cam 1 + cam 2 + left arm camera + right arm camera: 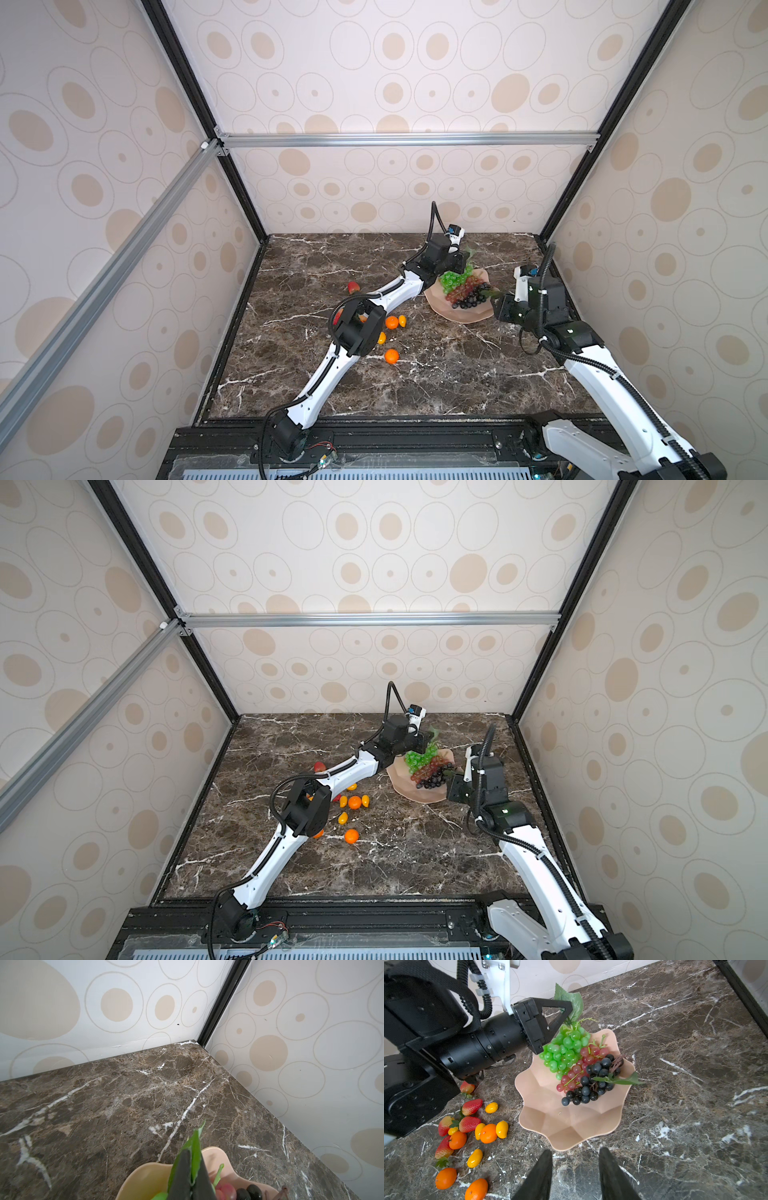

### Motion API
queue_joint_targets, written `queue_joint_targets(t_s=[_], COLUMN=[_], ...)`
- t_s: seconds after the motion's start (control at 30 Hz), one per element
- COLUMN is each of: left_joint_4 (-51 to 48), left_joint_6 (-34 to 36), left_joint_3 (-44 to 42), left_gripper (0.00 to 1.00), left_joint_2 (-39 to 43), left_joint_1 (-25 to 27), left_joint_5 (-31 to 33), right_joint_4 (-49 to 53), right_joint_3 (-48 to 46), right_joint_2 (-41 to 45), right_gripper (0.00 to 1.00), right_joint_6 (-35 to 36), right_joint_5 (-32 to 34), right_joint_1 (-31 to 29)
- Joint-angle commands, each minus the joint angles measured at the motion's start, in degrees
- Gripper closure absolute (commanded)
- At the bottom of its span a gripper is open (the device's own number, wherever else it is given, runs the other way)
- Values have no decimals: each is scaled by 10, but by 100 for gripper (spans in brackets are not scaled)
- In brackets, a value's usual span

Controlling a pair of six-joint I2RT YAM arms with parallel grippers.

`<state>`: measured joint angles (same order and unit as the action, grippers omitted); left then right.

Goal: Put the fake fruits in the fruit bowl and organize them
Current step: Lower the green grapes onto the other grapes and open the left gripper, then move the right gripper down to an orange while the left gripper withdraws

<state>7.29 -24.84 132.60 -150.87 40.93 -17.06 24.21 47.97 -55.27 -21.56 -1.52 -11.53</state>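
The pink bowl (pixel 566 1126) with the wavy rim stands toward the back right corner of the marble worktop (pixel 685 1064), clear of both edges. Three bunches lie in its far half, touching one another: green grapes (pixel 564 1049) against the rim on the left arm's side, red grapes (pixel 579 1070) in the middle, and black grapes (pixel 591 1084) nearest the bowl's centre. The near half of the bowl is bare.

The left gripper (pixel 569 1009) reaches in over the bowl's far rim. Its jaws are pinched together on the big green leaf (pixel 196 1147) at the top of the green bunch, and the leaf stands up between them.

The right gripper (pixel 576 1174) hangs over the worktop just beside the bowl's near rim. Its jaws are partly apart and hold nothing.

Strawberries (pixel 472 1106), tangerines (pixel 488 1133) and kumquats (pixel 502 1129) lie scattered on the worktop to the left of the bowl, well apart from it, around and under the left arm's elbow (pixel 357 326).

The print on the white camera mount (pixel 415 717) at the left wrist is too small to read.
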Motion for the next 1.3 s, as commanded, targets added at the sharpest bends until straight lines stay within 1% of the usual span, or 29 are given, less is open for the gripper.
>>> queue_joint_targets(t_s=[0.0, 0.03, 0.1, 0.2, 0.27, 0.3, 0.4, 0.43, 0.57, 0.77, 0.83, 0.87, 1.0, 1.07, 1.23, 1.27], left_joint_4=[22, 20, 18, 17, 16, 14, 7, 5, 2, 1, 1, 2, 25, 44, 53, 54], left_joint_6=[-15, -15, -14, -11, -9, -7, -2, 0, 7, 29, 37, 40, 46, 44, 23, 19], left_joint_3=[28, 28, 28, 29, 29, 29, 28, 26, 12, -42, -83, -106, -244, -320, -481, -514], left_gripper=[89, 85, 81, 71, 67, 63, 56, 51, 34, 13, 3, 2, 2, 2, 2, 2], left_joint_2=[-8, -9, -8, -1, 4, 7, 17, 21, 44, 110, 148, 168, 273, 327, 446, 470], left_joint_1=[4, 4, 4, 3, 3, 3, 3, 3, 3, 2, 3, 2, -2, -6, -16, -18], left_joint_5=[-8, -8, -8, -5, -4, -4, -4, -4, -6, 5, 20, 28, 76, 89, 131, 142], right_joint_4=[11, 11, 11, 8, 8, 8, 7, 8, 9, 15, 16, 17, 12, 4, -22, -27], right_joint_3=[-9, -9, -9, -11, -11, -11, -11, -11, -10, -2, 2, 4, 8, 9, 19, 23], right_joint_2=[10, 10, 9, 9, 8, 9, 11, 12, 14, 10, 6, 3, -14, -22, -58, -69], right_gripper=[60, 60, 60, 60, 60, 60, 60, 60, 60, 60, 60, 60, 60, 60, 60, 60], right_joint_6=[1, 1, 0, -1, -1, -1, -1, 0, 1, 11, 15, 15, 11, 7, 1, 0], right_joint_5=[3, 3, 2, 0, -1, 0, 1, 3, 4, -2, -9, -11, -25, -26, -22, -19], right_joint_1=[3, 3, 3, 3, 3, 3, 3, 3, 3, 3, 3, 3, -2, -10, -42, -58])
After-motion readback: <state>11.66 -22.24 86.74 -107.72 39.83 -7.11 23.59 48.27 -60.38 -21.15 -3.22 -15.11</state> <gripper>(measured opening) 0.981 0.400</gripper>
